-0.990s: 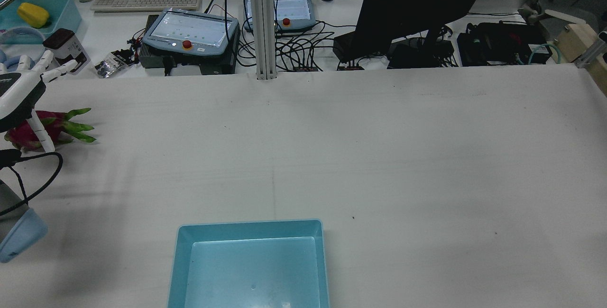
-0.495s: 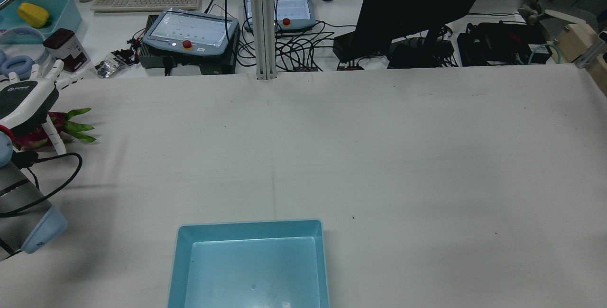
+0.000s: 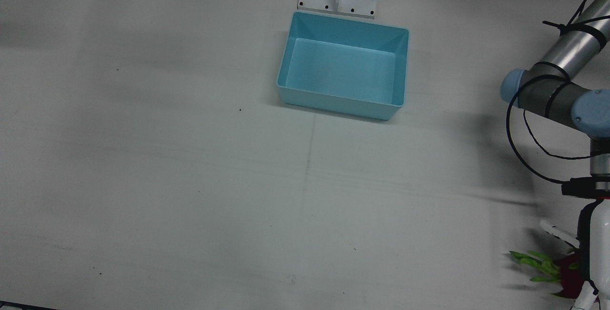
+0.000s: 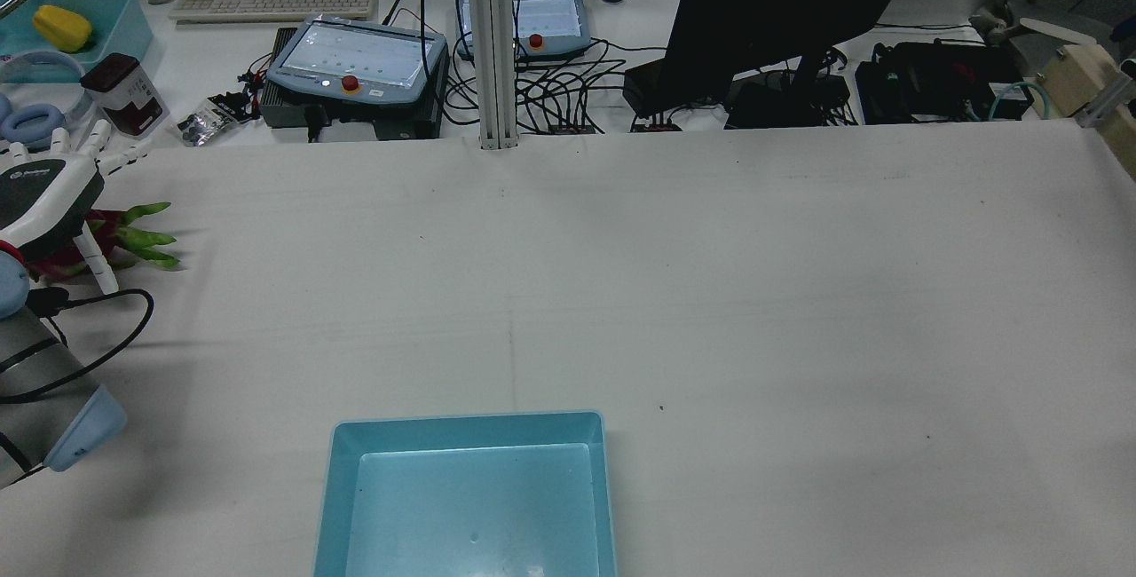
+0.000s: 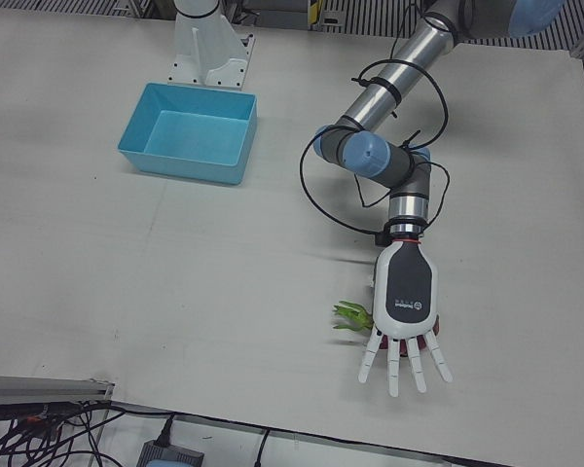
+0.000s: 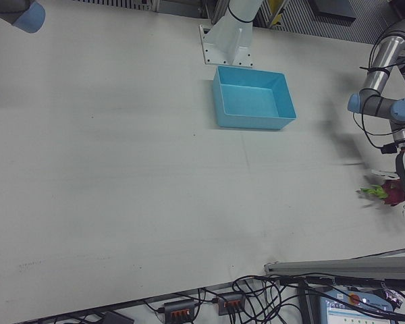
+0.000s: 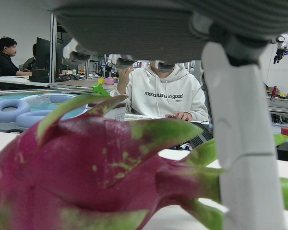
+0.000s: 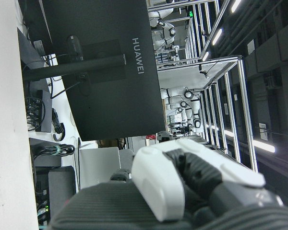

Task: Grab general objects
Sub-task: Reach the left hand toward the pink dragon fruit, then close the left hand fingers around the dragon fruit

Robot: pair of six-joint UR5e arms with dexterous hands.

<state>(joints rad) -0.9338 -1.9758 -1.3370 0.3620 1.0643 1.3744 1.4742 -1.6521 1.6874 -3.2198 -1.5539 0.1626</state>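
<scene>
Approach step of the grasp, closure not yet made. Left hand [image 5: 402,321], white with a dark back panel, poised palm-down directly over the magenta, green-scaled dragon fruit [image 5: 353,317]; fingers [image 5: 390,368] spread and straight, reaching past the fruit on the operators' side, holding nothing. Only the green leaf tips and a sliver of red skin visible beside the hand in the left-front view. In the left hand view, dragon fruit [image 7: 91,177] filling the lower field just under the palm, one white finger [image 7: 242,143] standing beside it; contact between palm and fruit not determinable.

Dragon fruit lying on the white cloth-covered table [image 4: 621,293], far toward the robot's left edge and well apart from the empty light-blue plastic bin [image 4: 470,497].

Right hand [image 8: 182,182] seen only in its own view, far from the fruit; fingers seemingly folded, but state not readable with confidence.

Next move, as judged: slight lowering onto the fruit, then curling of fingers and thumb around its body rather than its soft scales. Risk: rolling of the oval fruit if pressed from one side only.
</scene>
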